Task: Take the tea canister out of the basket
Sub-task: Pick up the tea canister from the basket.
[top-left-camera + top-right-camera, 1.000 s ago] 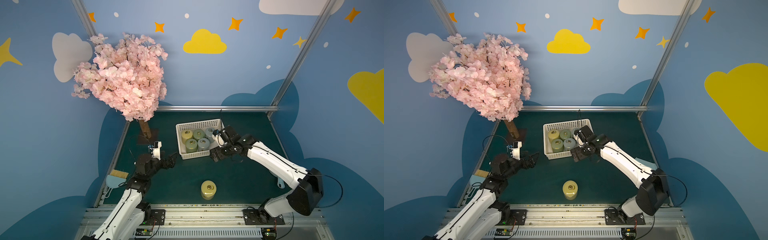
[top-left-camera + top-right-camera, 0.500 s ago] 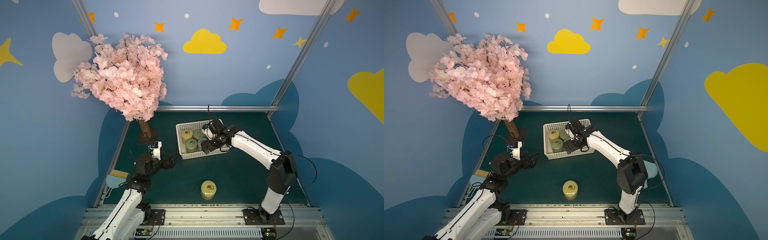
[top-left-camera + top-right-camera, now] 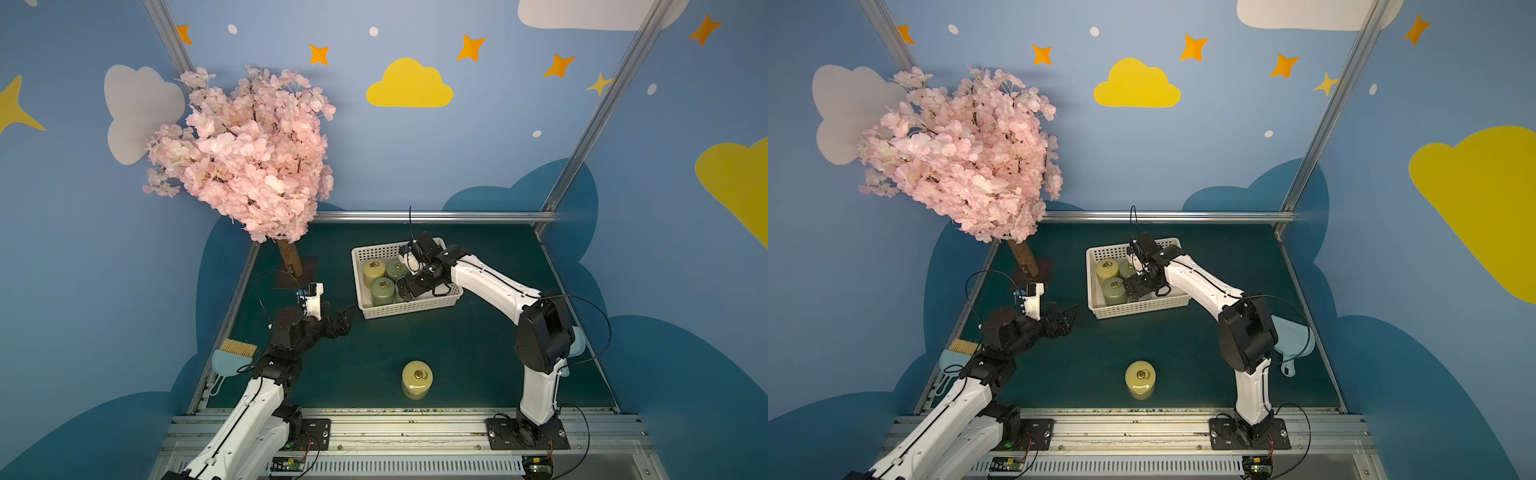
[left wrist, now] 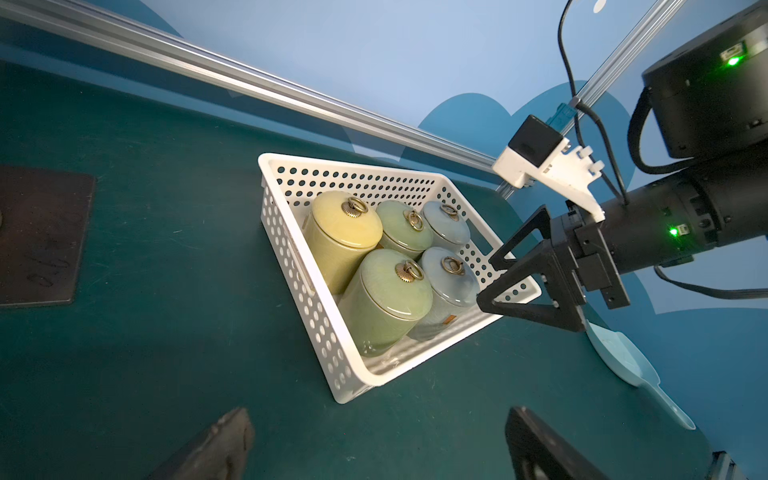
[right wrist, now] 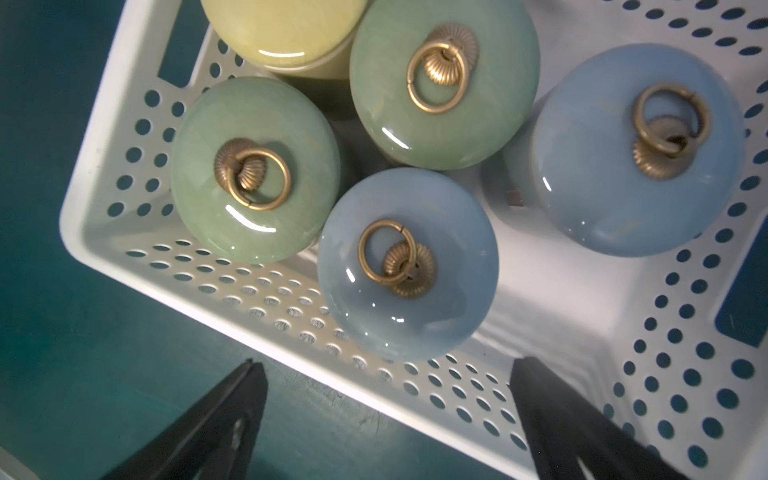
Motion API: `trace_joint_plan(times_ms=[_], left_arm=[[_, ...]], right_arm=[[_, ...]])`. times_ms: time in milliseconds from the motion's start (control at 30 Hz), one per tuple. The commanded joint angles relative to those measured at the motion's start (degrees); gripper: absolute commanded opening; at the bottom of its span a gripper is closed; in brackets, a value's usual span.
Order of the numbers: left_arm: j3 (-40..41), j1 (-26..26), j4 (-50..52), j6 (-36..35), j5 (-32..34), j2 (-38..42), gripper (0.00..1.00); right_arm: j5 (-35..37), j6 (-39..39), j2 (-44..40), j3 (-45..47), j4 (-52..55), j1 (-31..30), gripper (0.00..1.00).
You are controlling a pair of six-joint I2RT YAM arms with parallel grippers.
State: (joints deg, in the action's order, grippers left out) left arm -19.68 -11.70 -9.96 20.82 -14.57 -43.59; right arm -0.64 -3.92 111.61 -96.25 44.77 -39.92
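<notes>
Dark green mat (image 3: pixel 457 353) inside a blue booth with painted clouds and stars, that's the setup. Sitting on it, right under the right claw (image 4: pixel 490 280), is the white perforated basket (image 3: pixel 409 309) with five tea canisters standing upright in it, all with brass ring lids.

The right claw hangs over one end of the basket, fingers spread wide, nothing in them. The near blue canister (image 5: pixel 407 266) is the closest, just ahead of the fingertips and lower down. It looks apart from them, though I can't say for sure. The far blue canister (image 5: pixel 636 149) sits beside it, a bit further from the claw. Past those are the front green canister (image 5: pixel 255 170) and the back green canister (image 5: pixel 442 83). The yellow canister in the basket (image 4: pixel 345 232) is farthest from the claw, by the opposite end wall.

A loose yellow canister (image 3: pixel 417 380) stands on the mat, well apart from both claws. The left claw (image 3: pixel 343 318) hovers over bare mat with its fingers apart and empty, pointing at the basket from well off. A pink blossom tree (image 3: pixel 245 158) stands behind it.
</notes>
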Motion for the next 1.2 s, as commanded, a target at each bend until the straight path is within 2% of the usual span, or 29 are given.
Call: trace_joint_plan(times_ms=[0, 333, 1167], left_arm=[[-0.10, -0.17, -0.85, -0.27, 0.17, 0.26, 1.00], [-0.03, -0.22, -0.90, -0.21, 0.33, 0.25, 1.00], [-0.01, -0.22, -0.89, -0.08, 0.37, 0.51, 1.00]], right_arm=[[0.42, 0.67, 1.72, -2.16, 0.25, 0.37, 0.98], [3.08, 0.93, 5.33, -4.56, 0.76, 0.37, 0.98], [4.25, 1.48, 11.51, -9.48, 1.55, 0.59, 0.98]])
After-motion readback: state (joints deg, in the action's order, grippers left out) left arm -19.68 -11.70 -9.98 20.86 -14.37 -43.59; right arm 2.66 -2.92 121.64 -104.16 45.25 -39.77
